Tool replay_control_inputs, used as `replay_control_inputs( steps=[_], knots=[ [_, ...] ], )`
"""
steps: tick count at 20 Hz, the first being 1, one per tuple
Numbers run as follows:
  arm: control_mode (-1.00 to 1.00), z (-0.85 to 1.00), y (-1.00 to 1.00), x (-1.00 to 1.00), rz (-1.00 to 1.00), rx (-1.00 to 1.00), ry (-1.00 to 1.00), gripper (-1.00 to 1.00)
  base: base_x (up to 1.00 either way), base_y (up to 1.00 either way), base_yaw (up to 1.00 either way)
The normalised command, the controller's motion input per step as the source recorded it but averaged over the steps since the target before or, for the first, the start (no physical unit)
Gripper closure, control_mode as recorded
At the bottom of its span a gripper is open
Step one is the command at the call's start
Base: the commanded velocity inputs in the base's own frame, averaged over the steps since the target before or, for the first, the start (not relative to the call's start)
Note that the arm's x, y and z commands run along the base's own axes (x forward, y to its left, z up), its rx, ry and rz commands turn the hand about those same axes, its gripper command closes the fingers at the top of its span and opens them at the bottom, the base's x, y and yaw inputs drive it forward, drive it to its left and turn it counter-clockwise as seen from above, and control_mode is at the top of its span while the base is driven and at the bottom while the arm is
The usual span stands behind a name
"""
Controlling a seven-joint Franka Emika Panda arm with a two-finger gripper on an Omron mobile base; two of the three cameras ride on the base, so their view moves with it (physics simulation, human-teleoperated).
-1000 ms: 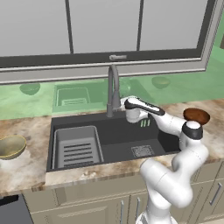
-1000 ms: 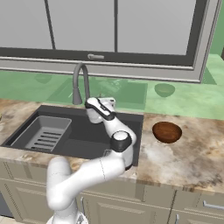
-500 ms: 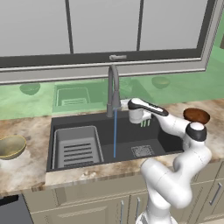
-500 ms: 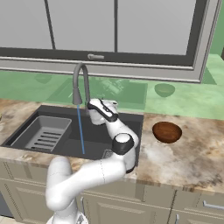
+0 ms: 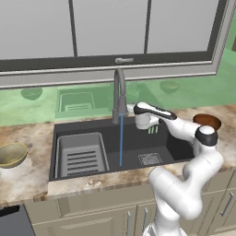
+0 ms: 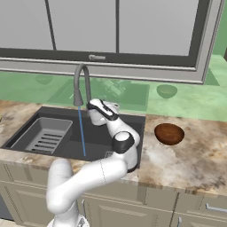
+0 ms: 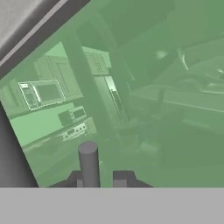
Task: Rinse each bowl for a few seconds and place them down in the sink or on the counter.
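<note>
The olive-gold bowl (image 5: 11,154) rests on the counter (image 5: 27,177) far left of the sink (image 5: 133,138). On the counter to the right sits the reddish-brown bowl (image 5: 206,121) (image 6: 169,133). My gripper (image 5: 136,110) (image 6: 92,106) (image 7: 100,179) hovers over the back of the sink (image 6: 111,133), just right of the faucet (image 5: 119,94) (image 6: 81,86), shut and holding nothing. A grey post (image 7: 89,161) rises right by its fingertips. A thin blue water stream (image 5: 121,140) (image 6: 82,133) falls from the spout into the basin.
A lighter grey slotted tray (image 5: 80,154) (image 6: 42,133) fills the sink's left half, and a square drain (image 5: 150,159) lies right of the stream. Behind the sink runs a green glossy backsplash (image 5: 87,99) under a window.
One second ago no water ran; the blue stream has been flowing since half a second ago. My hand has edged slightly right beside the faucet. Both bowls stayed put.
</note>
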Motion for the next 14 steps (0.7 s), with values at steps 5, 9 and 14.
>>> replay_control_inputs(
  steps=[5, 9, 14],
  knots=[
    [-1.0, 0.34, -0.23, 0.0, 0.0, 0.04, 0.01, -1.0, 0.0, 0.0, 0.0],
    [-1.0, 0.35, -0.27, -0.01, 0.0, 0.04, 0.0, -1.0, 0.0, 0.0, 0.0],
    [-1.0, 0.29, -0.35, -0.03, 0.0, 0.06, 0.0, -1.0, 0.0, 0.0, 0.0]
  ],
)
